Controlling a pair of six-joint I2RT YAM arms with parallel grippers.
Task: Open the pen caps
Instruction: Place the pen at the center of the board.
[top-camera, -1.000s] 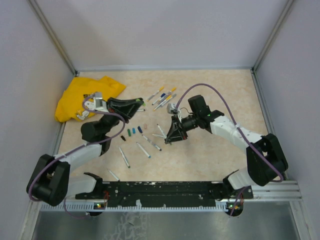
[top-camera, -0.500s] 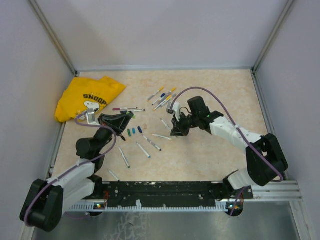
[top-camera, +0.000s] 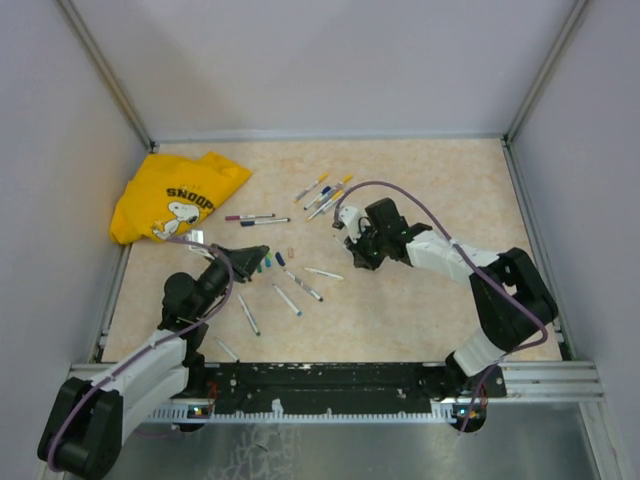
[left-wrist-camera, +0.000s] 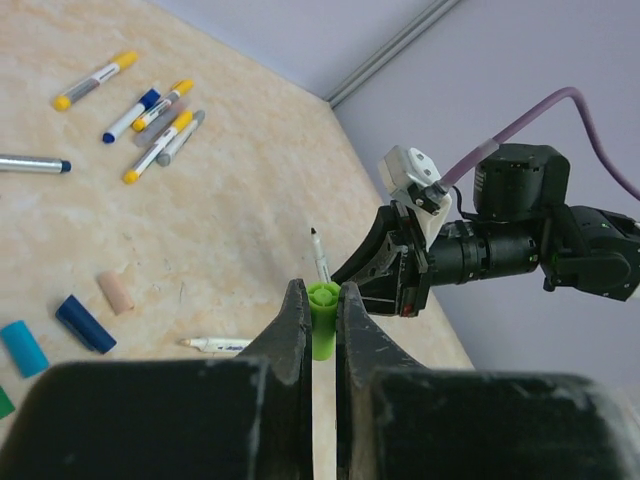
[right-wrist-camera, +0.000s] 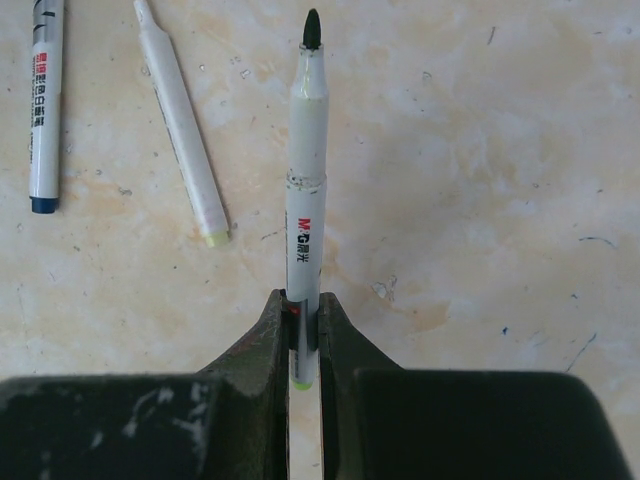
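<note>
My left gripper (left-wrist-camera: 322, 300) is shut on a bright green pen cap (left-wrist-camera: 322, 318), whose end pokes out between the jaws; from above this gripper (top-camera: 256, 254) hovers by the row of loose caps (top-camera: 268, 262). My right gripper (right-wrist-camera: 303, 312) is shut on an uncapped grey-white pen (right-wrist-camera: 306, 190), black tip pointing away. In the left wrist view that pen (left-wrist-camera: 320, 258) sticks out of the right gripper (left-wrist-camera: 392, 272) just beyond the green cap. Dark blue (left-wrist-camera: 85, 323), cyan (left-wrist-camera: 22, 347) and beige (left-wrist-camera: 117, 292) caps lie loose on the table.
A cluster of capped pens (top-camera: 325, 192) lies at the far centre, two more (top-camera: 256, 218) left of it. Uncapped barrels (top-camera: 298, 286) lie scattered in the near middle, one (right-wrist-camera: 180, 125) beside the held pen. A yellow shirt (top-camera: 175, 195) fills the far left corner.
My left arm has pulled back toward its base, carrying its gripper from beside the shirt down to the loose caps. The right gripper has shifted a little farther away and to the right.
</note>
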